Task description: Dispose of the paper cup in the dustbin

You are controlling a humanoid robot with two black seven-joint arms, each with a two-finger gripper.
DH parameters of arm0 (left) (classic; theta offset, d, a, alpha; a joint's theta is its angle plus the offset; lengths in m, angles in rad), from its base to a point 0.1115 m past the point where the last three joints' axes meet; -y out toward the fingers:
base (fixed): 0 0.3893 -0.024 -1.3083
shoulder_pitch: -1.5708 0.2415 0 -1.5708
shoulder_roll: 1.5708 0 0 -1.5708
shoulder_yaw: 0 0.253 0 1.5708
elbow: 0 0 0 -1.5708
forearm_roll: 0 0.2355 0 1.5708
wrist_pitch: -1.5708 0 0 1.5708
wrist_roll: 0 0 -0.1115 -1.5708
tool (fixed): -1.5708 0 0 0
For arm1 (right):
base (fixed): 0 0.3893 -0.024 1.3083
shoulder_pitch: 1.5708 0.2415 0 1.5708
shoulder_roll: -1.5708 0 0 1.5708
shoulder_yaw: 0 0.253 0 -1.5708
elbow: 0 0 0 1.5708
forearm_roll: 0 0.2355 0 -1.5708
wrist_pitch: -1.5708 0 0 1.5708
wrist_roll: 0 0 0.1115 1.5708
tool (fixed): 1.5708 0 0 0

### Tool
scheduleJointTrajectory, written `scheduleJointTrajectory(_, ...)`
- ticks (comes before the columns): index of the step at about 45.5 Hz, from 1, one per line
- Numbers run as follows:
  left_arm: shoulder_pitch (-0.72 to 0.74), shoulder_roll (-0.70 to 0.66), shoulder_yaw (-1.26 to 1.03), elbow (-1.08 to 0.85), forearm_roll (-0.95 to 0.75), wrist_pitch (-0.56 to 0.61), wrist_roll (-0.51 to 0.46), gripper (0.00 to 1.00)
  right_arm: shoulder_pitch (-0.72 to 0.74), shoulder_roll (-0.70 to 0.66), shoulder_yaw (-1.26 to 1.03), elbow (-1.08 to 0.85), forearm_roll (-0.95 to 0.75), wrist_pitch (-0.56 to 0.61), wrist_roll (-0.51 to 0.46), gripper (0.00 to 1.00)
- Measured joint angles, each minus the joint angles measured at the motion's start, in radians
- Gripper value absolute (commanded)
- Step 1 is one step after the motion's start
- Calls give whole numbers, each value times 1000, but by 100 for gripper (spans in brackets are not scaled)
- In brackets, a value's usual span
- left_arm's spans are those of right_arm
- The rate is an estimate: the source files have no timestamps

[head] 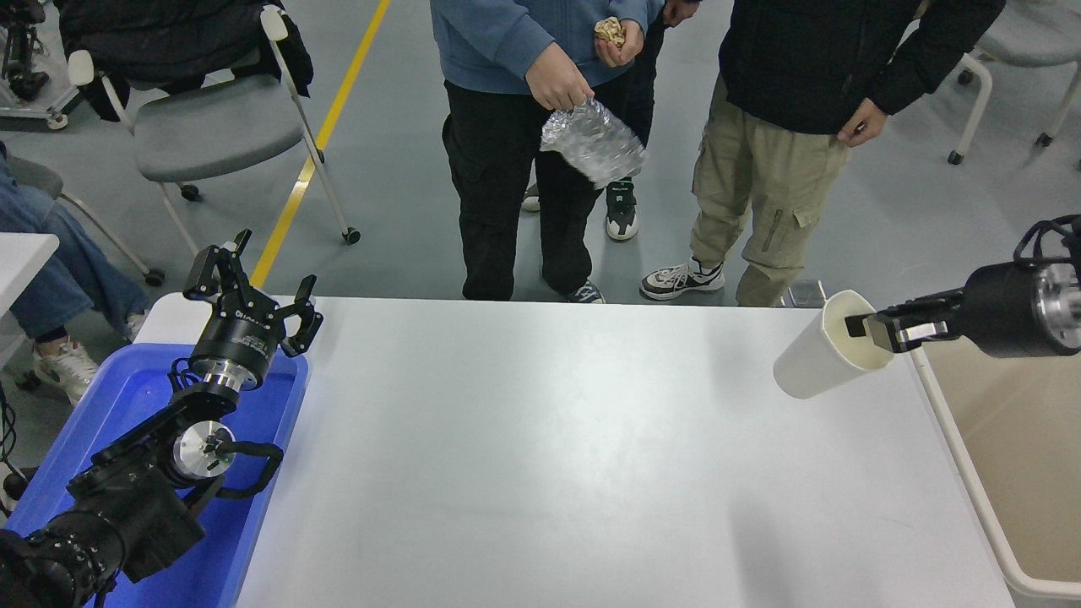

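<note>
My right gripper (878,331) is shut on the rim of the white paper cup (819,352) and holds it tilted in the air, high over the table's far right corner, just left of the beige dustbin (954,443). The cup's cream inside faces the gripper. The dustbin stands off the table's right edge and only its left rim and inside show. My left gripper (249,279) is parked open over the blue tray at the lower left.
A shallow blue tray (110,422) lies at the table's left end. Two people stand at the far side; one hand holds crumpled silver foil (595,143). A grey chair (211,118) stands at the far left.
</note>
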Motion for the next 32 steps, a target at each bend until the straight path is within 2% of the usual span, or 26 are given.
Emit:
scheduleJointTrajectory(16,0,0,0,0,0,0,0,100,-7,-63,25,-63,4,14,-1,0)
scheduleJointTrajectory(32,0,0,0,0,0,0,0,100,-116,-179,29,-187,54,-73,-2,0)
